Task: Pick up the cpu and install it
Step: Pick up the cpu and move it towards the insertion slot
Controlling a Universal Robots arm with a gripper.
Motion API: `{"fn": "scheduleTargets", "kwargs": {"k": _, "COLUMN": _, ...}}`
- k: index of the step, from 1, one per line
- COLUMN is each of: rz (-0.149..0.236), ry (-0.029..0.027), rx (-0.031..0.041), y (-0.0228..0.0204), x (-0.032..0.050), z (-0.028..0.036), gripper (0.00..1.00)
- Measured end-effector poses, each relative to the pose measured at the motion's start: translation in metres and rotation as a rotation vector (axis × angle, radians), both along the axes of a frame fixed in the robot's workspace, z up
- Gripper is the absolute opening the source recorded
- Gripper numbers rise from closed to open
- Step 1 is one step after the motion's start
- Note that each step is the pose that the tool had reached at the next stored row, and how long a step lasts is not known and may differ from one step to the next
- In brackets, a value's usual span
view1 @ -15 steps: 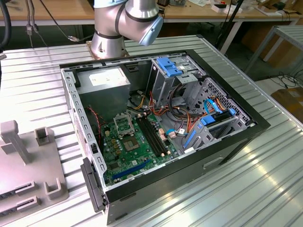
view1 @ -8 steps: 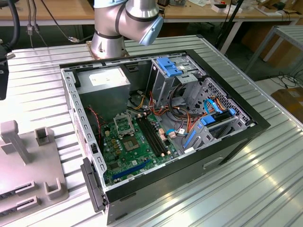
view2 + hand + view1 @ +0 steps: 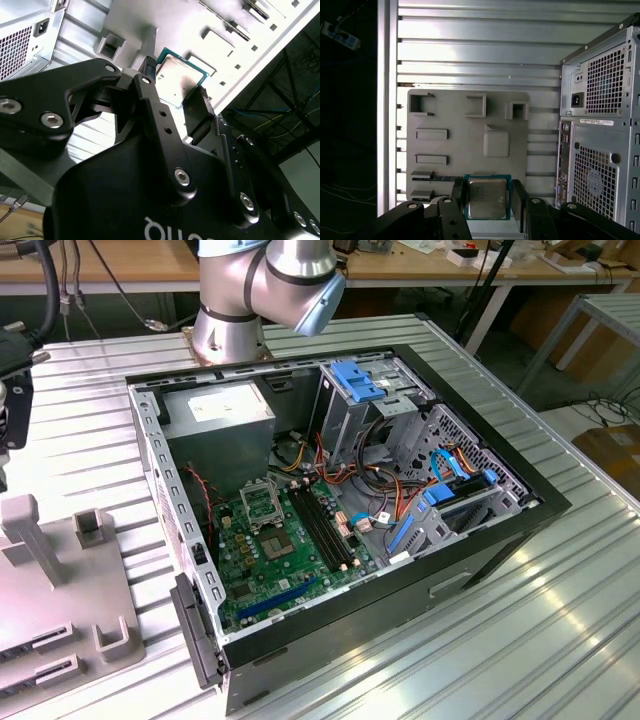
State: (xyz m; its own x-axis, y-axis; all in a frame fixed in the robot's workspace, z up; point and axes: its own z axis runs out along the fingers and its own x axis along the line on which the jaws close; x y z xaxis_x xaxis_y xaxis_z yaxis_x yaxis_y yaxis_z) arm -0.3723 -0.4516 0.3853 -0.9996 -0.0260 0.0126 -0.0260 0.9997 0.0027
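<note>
Claw (image 3: 488,191) points straight down, raised above the grey tray (image 3: 445,150) on the slatted surface (image 3: 470,50). We see it clamped on the cpu (image 3: 487,201), gripping two opposite edges.

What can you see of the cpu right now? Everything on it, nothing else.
The cpu is a thin flat square: a pale silvery metal lid on a teal-green board that shows as a narrow rim around it. The lid faces the wrist cameras. The gripper is shut on it, black fingers against two opposite edges. It is held flat over the grey fixture plate, near the plate's edge; it is lifted, not resting there.
</note>
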Motion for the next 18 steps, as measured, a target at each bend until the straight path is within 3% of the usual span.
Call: {"fn": "scheduleTargets", "kwargs": {"k": 18, "rz": 0.0, "ry": 0.0, "rx": 0.0, "y": 0.0, "x": 0.0172, "z": 0.0, "gripper": 0.47}}
